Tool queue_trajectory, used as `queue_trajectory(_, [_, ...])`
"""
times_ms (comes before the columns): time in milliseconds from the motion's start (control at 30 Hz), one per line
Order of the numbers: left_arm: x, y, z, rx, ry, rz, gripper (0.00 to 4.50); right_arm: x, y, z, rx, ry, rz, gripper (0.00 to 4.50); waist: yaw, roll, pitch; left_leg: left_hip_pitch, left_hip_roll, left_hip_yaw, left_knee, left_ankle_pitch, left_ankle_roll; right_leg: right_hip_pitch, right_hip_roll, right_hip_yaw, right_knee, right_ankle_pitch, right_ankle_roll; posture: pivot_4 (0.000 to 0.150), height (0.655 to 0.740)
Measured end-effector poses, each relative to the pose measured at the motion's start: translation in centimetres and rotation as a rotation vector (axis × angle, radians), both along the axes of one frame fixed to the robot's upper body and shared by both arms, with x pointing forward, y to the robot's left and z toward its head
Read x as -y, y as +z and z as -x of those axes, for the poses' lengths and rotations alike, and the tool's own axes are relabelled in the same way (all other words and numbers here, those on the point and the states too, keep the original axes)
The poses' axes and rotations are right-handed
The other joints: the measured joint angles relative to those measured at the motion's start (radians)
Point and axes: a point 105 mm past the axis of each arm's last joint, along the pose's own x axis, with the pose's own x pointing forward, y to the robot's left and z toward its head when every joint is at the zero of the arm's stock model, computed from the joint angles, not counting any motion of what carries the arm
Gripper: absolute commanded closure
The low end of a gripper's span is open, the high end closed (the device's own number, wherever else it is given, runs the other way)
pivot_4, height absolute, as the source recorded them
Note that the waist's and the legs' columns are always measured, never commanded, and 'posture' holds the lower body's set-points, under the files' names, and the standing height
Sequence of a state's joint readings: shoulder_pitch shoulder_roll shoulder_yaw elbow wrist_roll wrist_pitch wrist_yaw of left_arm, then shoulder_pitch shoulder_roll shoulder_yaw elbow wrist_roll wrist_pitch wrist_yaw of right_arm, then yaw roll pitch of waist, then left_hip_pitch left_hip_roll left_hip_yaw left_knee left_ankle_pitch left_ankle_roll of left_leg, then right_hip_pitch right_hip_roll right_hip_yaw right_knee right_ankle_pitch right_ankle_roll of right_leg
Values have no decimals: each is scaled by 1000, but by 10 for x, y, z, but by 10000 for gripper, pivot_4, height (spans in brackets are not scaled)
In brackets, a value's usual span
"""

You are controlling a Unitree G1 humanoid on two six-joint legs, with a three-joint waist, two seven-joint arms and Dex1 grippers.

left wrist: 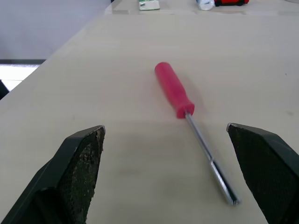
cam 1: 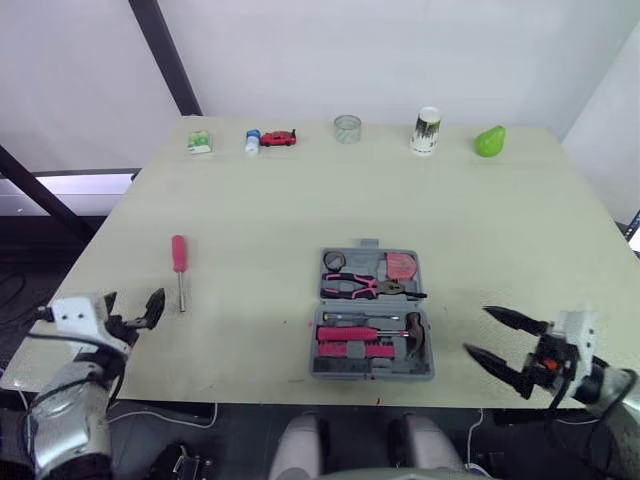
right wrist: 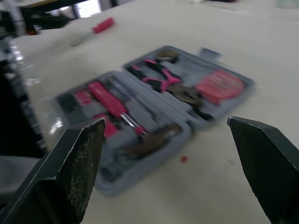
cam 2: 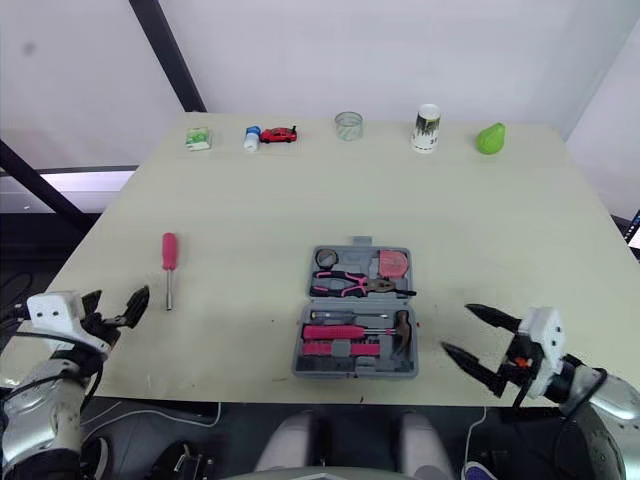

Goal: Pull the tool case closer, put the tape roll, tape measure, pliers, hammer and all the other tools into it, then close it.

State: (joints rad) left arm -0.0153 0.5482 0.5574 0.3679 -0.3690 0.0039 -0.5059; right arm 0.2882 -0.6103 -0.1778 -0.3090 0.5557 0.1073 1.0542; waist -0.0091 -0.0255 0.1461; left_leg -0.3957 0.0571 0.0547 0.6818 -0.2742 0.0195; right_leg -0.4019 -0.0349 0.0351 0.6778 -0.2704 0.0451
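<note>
The grey tool case [cam 1: 372, 313] lies open near the table's front edge, holding pink-handled pliers [cam 1: 365, 288], a pink tape measure [cam 1: 403, 266], a dark tape roll [cam 1: 334, 261], a hammer [cam 1: 413, 334] and pink-handled tools. A red-handled screwdriver [cam 1: 179, 265] lies on the table to the left of the case, also in the left wrist view as the screwdriver [left wrist: 187, 114]. My left gripper [cam 1: 140, 315] is open at the front left, just short of the screwdriver. My right gripper [cam 1: 500, 346] is open at the front right, beside the case [right wrist: 154, 112].
Along the table's far edge stand a green-white box [cam 1: 200, 142], a small bottle [cam 1: 252, 141], a red toy car [cam 1: 279, 138], a glass cup [cam 1: 347, 129], a patterned cup [cam 1: 426, 131] and a green pear [cam 1: 489, 141]. The pale tabletop [cam 1: 480, 230] is bare between them and the case.
</note>
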Motion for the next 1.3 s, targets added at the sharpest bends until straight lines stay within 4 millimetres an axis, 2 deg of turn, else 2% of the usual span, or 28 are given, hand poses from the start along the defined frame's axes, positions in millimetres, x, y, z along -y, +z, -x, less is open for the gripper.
queue_trajectory(133, [-5, 9, -19, -9, 9, -29, 0, -20, 15, -6, 44, 137, 25, 1122, -4, -1, 1, 0, 0, -1, 0, 0, 0, 0, 0, -1, 0, 0, 0, 1500, 7400])
queue_trajectory(267, [5, 19, -43, 0, -9, -41, 0, -41, 38, -15, 135, 219, 28, 1122, -1, -1, 0, -2, 0, -2, 0, 0, 0, 0, 0, -2, 0, 0, 0, 1500, 7400])
queue_trajectory(533, [6, 12, -62, -61, 40, -6, 0, -54, 55, -25, 171, 245, 29, 1122, 0, -2, 1, -3, -1, -5, 0, 0, 0, 0, -1, -6, 0, 0, 0, 1500, 7400])
queue_trajectory(933, [7, -20, -77, -220, 97, 20, 0, -57, 63, -28, 181, 256, 37, 1122, -1, -3, 1, -4, -1, -6, 0, 0, 0, 0, -1, -7, 0, 0, 0, 1500, 7400])
queue_trajectory(1033, [10, -20, -81, -225, 85, 22, 8608, -59, 66, -28, 191, 265, 38, 0, -1, -3, 1, -4, -1, -6, 0, 0, 0, 0, -1, -7, 0, 0, 0, 1500, 7400])
queue_trajectory(1100, [11, -21, -82, -229, 70, 20, 19753, -61, 67, -27, 194, 273, 40, 0, -1, -3, 1, -4, -1, -6, 0, 0, 0, 0, -1, -7, 0, 0, 0, 1500, 7400])
queue_trajectory(1133, [12, -21, -82, -229, 67, 20, 22219, -61, 67, -27, 193, 274, 40, 0, -1, -3, 1, -4, -1, -6, 0, 0, 0, 0, -1, -7, 0, 0, 0, 1500, 7400])
queue_trajectory(1200, [12, -22, -83, -228, 68, 22, 32994, -63, 68, -27, 193, 283, 37, 0, -3, -3, 1, -4, -1, -6, 0, 0, 0, 0, -1, -7, 0, 0, 0, 1500, 7400])
queue_trajectory(1267, [12, -22, -83, -227, 66, 22, 40632, -64, 70, -27, 198, 287, 36, 0, -3, -3, 1, -4, -1, -6, 0, 0, 0, 0, -1, -7, 0, 0, 0, 1500, 7400])
queue_trajectory(1300, [11, -22, -84, -224, 65, 20, 40674, -64, 70, -27, 199, 288, 36, 0, -2, -3, 1, -4, -1, -6, 0, 0, 0, 0, -1, -7, 0, 0, 0, 1500, 7400])
